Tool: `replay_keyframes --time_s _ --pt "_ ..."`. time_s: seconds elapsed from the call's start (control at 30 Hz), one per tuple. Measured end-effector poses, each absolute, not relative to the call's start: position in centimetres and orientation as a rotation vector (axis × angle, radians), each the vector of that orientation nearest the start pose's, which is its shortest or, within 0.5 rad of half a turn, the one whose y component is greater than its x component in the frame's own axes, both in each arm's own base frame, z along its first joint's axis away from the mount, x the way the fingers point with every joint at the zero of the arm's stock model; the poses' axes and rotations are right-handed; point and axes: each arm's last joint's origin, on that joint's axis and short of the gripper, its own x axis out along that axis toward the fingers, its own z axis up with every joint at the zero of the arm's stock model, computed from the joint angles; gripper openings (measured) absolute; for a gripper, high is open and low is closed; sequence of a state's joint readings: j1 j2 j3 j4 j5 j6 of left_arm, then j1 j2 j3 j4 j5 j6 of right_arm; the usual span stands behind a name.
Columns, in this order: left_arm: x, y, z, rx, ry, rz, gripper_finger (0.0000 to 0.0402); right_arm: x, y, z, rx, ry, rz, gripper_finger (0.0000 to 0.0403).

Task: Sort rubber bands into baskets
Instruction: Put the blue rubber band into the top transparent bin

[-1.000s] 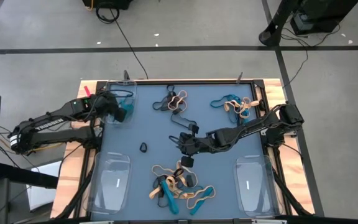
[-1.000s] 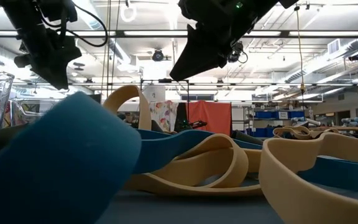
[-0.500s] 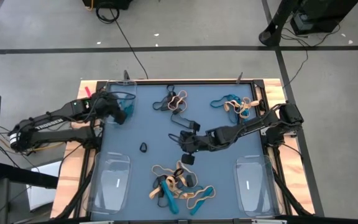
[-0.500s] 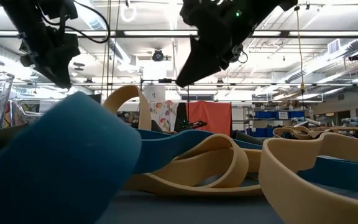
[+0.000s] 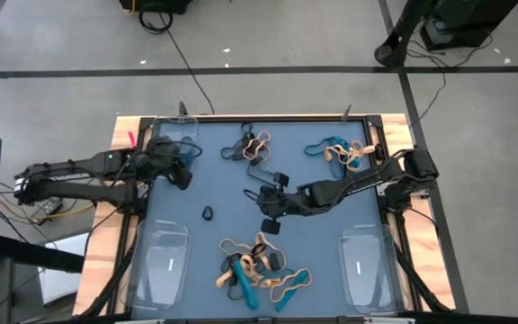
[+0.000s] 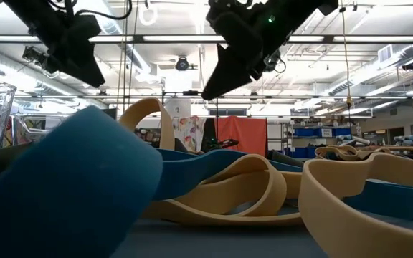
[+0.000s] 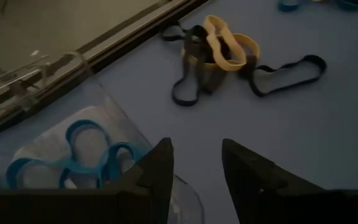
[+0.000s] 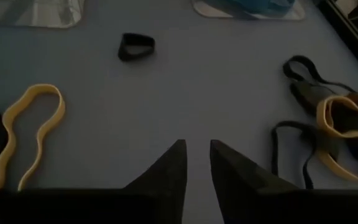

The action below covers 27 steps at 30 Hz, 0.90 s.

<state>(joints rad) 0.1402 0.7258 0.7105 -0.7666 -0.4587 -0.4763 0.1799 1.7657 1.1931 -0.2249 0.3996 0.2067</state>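
Note:
Rubber bands lie in loose heaps on the blue table: a black and tan heap at the far middle, a teal and tan one at the far right, a mixed one near the front. A single black band lies alone. Teal bands lie in the clear far-left basket. My left gripper hangs open just beside that basket's near corner, nothing between its fingers. My right gripper hovers over the table's middle, its fingers a narrow gap apart and holding nothing.
Two more clear baskets stand at the near left and near right. Bare blue table shows between the single black band and my right gripper. The wooden frame rims the table. In the low view, teal and tan bands fill the foreground.
My left gripper has swung away from the far-left basket, toward the table's near edge and its middle, rising a little and turning as it went. The bands have stayed where they lay.

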Motion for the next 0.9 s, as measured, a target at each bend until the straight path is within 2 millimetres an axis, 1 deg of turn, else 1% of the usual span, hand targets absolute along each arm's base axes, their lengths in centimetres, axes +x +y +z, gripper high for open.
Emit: replay_keyframes --time_s 0.2,0.33,0.43,0.57,0.63,0.77,0.83,0.9 --pt "13.1 2.9 26.6 -0.304 0.654 0.726 0.0141 37.2 5.6 21.3 -0.044 0.733 -0.279 0.0034" --pt "13.1 2.9 25.4 -0.339 0.673 0.749 0.0142 37.2 5.6 21.4 -0.053 0.728 -0.274 0.0020" --pt "12.9 2.8 24.4 -0.433 0.683 0.781 0.0143 37.3 5.5 21.4 -0.051 0.728 -0.279 0.0019" --pt "12.6 2.8 23.5 -0.420 0.731 0.802 0.0143 37.2 5.3 21.3 -0.052 0.739 -0.286 0.0027" --pt "12.6 2.9 23.5 -0.414 0.729 0.811 0.0143 37.1 5.2 21.2 -0.057 0.744 -0.309 0.0033" --pt "12.8 2.9 23.7 -0.385 0.720 0.795 0.0142 37.1 4.8 21.2 0.001 0.723 -0.394 0.0042" --pt "13.1 2.9 23.9 -0.356 0.740 0.786 0.0142 37.2 4.4 21.2 0.037 0.723 -0.390 0.0045" --pt "13.6 3.0 24.0 -0.330 0.762 0.778 0.0142 37.4 4.0 21.3 0.069 0.723 -0.351 0.0047"
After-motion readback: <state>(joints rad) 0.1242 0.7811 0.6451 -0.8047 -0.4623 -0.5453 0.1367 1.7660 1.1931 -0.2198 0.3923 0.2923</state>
